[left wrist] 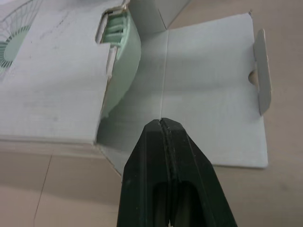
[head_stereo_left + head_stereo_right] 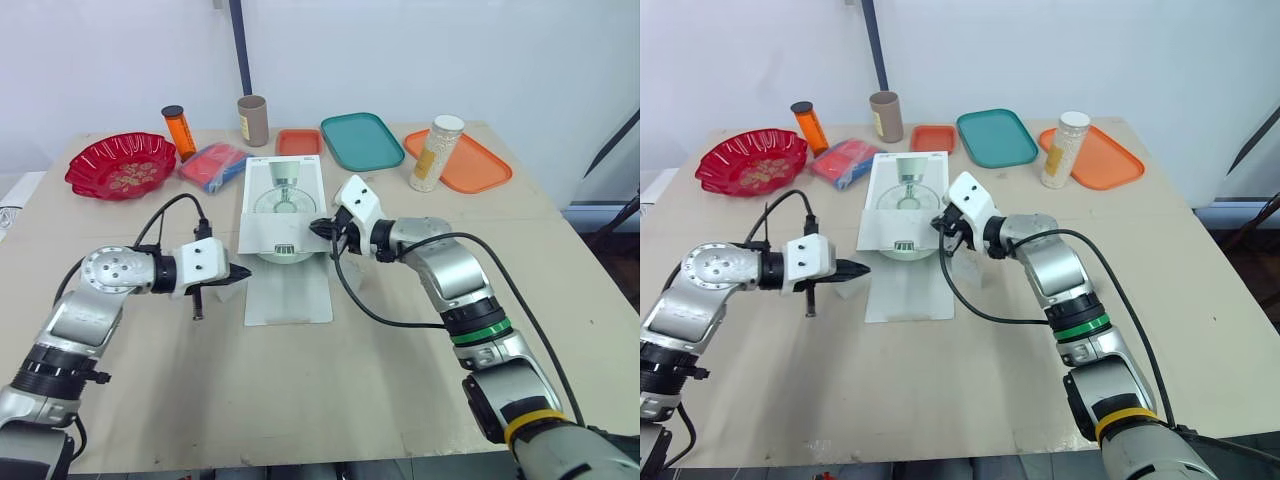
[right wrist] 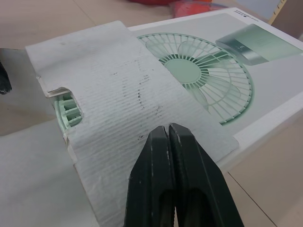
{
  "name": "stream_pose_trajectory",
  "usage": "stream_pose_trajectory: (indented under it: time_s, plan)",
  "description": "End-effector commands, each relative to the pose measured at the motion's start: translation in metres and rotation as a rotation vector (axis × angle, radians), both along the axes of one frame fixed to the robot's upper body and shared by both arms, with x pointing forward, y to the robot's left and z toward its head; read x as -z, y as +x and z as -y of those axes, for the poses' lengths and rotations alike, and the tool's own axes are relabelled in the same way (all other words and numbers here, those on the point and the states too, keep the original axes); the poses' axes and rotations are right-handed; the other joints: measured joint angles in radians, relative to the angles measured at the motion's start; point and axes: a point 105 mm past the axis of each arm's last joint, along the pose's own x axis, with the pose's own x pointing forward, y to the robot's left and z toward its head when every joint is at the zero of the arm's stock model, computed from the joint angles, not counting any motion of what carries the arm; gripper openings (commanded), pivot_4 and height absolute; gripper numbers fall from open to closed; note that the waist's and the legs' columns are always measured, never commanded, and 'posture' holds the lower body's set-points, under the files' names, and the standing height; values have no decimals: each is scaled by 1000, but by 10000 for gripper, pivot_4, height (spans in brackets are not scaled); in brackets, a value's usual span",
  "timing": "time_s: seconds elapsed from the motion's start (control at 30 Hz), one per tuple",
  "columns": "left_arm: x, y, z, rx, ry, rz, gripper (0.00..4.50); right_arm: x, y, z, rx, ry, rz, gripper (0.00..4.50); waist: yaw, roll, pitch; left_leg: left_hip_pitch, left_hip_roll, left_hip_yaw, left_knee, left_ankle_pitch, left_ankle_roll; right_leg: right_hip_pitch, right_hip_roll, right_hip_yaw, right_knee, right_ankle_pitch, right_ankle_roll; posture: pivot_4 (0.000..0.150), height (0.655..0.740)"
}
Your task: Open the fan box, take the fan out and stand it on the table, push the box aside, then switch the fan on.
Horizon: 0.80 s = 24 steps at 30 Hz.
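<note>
Beige table [image 2: 330, 380], white wall bkgd. Fan box [image 2: 285, 195] lies flat at table ctr, printed fan pic facing up, open end twd robot. Its long flap [image 2: 290, 292] is folded out & lies flat on the tabletop on the robot's side. Fan [image 1: 124, 61] sits inside the box, pale green, w/ its curved rim bulging out of the open mouth; not taken out yet.

Left gripper [image 2: 243, 272]: fingers pressed together, holding nothing. It points at the flap's left edge, just in front of the box mouth. Left wrist view has the tip over the flap; contact w/ it can't tell.

Right gripper [image 2: 317, 229]: fingers also closed tight, empty. Tip is at the box's right edge near the open end. Right wrist view puts the tip over the box's scuffed top panel, near a cut-out where green fan slats show. Touching or hovering, can't tell.

Back of table, robot's left to right:
- red bowl [image 2: 120, 165]
- orange bottle [image 2: 179, 132], upright w/ black cap
- blue-red packet [image 2: 213, 165], just in front of the bottle
- cardboard tube [image 2: 252, 120], upright
- small orange tray [image 2: 298, 142], just behind the box
- teal tray [image 2: 361, 140]
- big orange tray [image 2: 475, 165], w/ tall white-lidded jar [image 2: 436, 153] at its left end

Bowl, bottle, trays & jar are well apart from both grippers.
</note>
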Motion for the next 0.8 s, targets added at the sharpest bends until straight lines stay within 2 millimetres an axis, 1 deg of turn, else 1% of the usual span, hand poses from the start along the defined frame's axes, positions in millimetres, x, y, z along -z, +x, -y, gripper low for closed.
stream_pose_trajectory:
  time_s: [0.03,0.27,0.4,0.53,0.63,0.73,0.8]
  plan:
    - [-16,0,-13,-41,-14,54,0,-4,-2,0,-9,8,20,734,0,0,0,0,0,0,0,0,0,0,0,0,0,0,0,1500,7400]
    - [-11,10,-31,-150,-42,72,0,-4,-3,-1,-17,1,20,734,0,0,0,0,0,0,0,0,0,0,0,0,0,0,0,1500,7400]
    - [-7,22,-40,-241,-73,109,0,-4,-3,2,-15,-8,22,734,0,0,0,0,0,0,0,0,0,0,0,0,0,0,0,1500,7400]
    - [-8,29,-36,-294,-202,99,0,-4,-3,3,-14,-13,24,734,1,0,0,0,0,0,0,0,0,0,0,0,0,0,0,1500,7400]
    - [-5,37,-34,-343,-261,101,0,-4,-3,3,-14,-18,25,734,1,0,0,0,0,0,0,0,0,0,0,0,0,0,0,1500,7400]
    - [-5,38,-25,-351,-391,55,0,-5,-3,3,-16,-18,25,734,1,0,0,0,0,1,0,0,0,-1,0,0,1,0,-1,1500,7400]
    - [-6,39,-21,-359,-441,40,0,-5,-3,3,-17,-19,26,734,1,0,0,0,0,1,0,0,0,-1,-1,0,1,0,-1,1500,7400]
